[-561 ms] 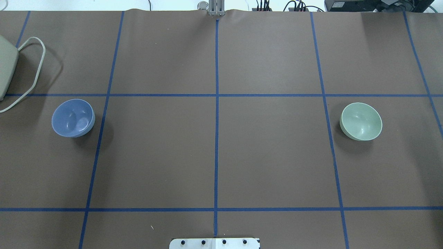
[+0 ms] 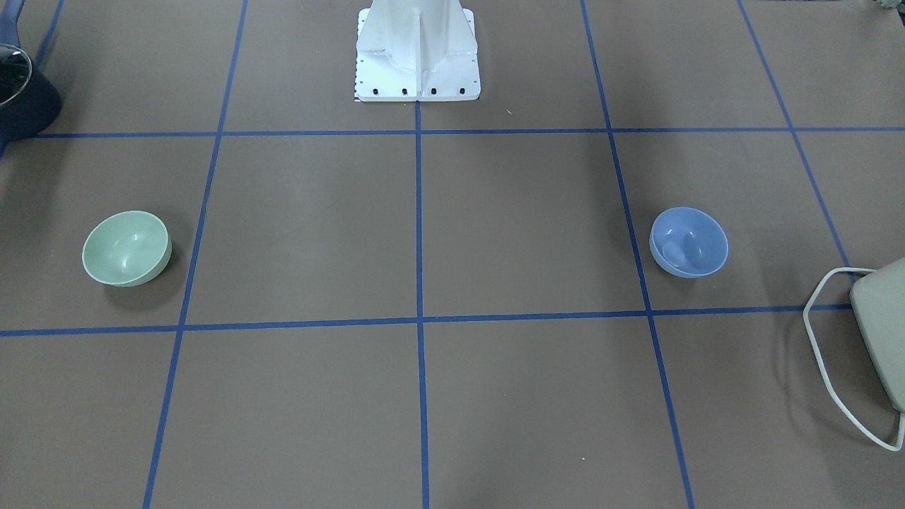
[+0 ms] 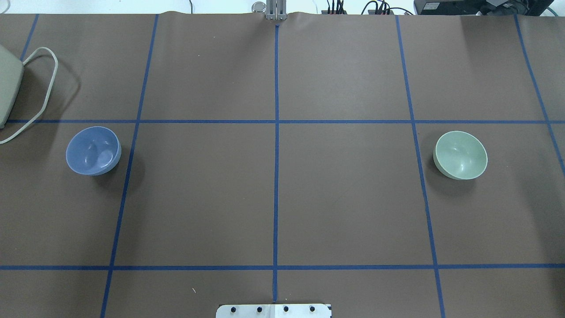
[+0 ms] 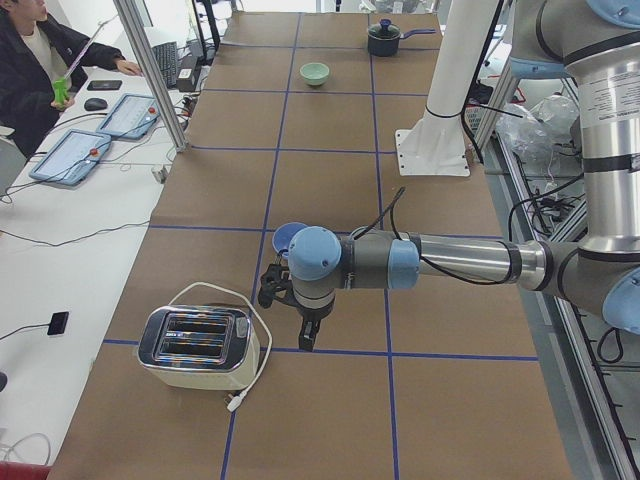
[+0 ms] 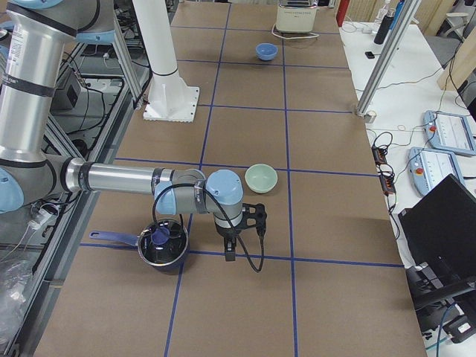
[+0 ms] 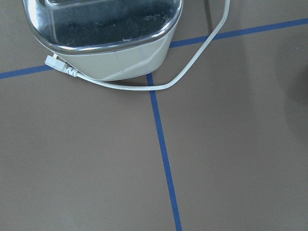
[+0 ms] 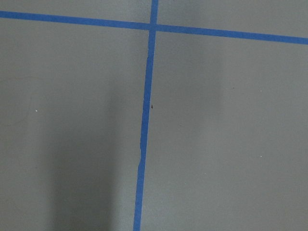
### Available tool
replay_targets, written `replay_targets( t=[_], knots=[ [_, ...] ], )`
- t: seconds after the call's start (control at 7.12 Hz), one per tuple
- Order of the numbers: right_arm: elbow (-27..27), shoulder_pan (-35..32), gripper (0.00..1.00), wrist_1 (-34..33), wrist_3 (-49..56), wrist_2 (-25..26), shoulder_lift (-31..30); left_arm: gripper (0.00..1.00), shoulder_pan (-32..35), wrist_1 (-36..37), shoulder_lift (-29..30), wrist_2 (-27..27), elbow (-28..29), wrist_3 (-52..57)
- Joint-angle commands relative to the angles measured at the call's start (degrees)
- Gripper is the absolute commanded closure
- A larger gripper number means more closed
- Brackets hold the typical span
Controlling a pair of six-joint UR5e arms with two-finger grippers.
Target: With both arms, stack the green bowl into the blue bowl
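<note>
The blue bowl point(image 3: 93, 150) sits upright on the table's left side; it also shows in the front view point(image 2: 689, 242). The green bowl point(image 3: 461, 155) sits upright on the right side, also in the front view point(image 2: 126, 248). Neither arm shows in the overhead or front views. In the exterior left view my left gripper point(image 4: 305, 341) hangs pointing down just in front of the blue bowl point(image 4: 286, 236), beside the toaster. In the exterior right view my right gripper point(image 5: 230, 252) hangs pointing down near the green bowl point(image 5: 261, 178). Both grippers are open.
A cream toaster point(image 4: 198, 348) with a white cord lies at the table's left end, also in the left wrist view point(image 6: 103, 33). A dark navy pot with a glass lid point(image 5: 163, 243) stands at the right end. The white pedestal point(image 2: 417, 49) stands at the robot's side.
</note>
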State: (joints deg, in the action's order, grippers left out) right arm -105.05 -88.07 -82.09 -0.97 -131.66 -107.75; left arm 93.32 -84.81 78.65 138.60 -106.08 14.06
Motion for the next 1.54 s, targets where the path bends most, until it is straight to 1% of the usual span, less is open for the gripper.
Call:
replay_targets(
  t=[0.0, 0.14, 0.28, 0.56, 0.7, 0.98, 1.12, 1.26, 1.4],
  knots=[
    [0.11, 0.0, 0.0, 0.0, 0.0, 0.61, 0.0, 0.02, -0.06, 0.09, 0.36, -0.26, -0.79, -0.17],
    [0.11, 0.0, 0.0, 0.09, 0.0, 0.35, 0.52, 0.02, 0.02, -0.09, 1.15, -0.17, -0.8, -0.52],
    [0.11, 0.0, 0.0, 0.87, -0.7, 0.27, 3.31, 0.02, 0.02, -2.96, 1.59, 0.09, -0.8, -0.7],
    [0.72, 0.0, 0.0, 1.23, -0.88, 0.61, 9.02, 0.02, 0.02, -16.8, 4.65, -0.35, 2.26, -0.7],
    [1.16, 0.0, 0.0, 4.28, -0.97, 0.18, 10.1, 0.02, 0.02, -19.22, 6.67, 0.35, 5.5, -0.62],
    [3.7, 0.0, 0.0, 9.91, -0.88, -0.26, 10.28, 0.02, -0.06, -21.78, 7.3, 0.79, 6.84, -0.35],
    [3.54, 0.52, 0.0, 12.89, -0.97, -0.79, 10.54, 0.02, -0.33, -26.84, 7.31, 1.66, 6.76, -1.13],
    [3.45, 1.83, 0.0, 14.22, -1.32, -2.1, 10.55, 0.02, -5.2, -27.94, 7.48, 1.85, 6.76, -5.15],
    [2.23, 4.98, 0.0, 14.76, -7.32, -2.46, 11.24, 0.02, -10.64, -28.82, 7.66, 1.76, 6.67, -11.28]
  ],
)
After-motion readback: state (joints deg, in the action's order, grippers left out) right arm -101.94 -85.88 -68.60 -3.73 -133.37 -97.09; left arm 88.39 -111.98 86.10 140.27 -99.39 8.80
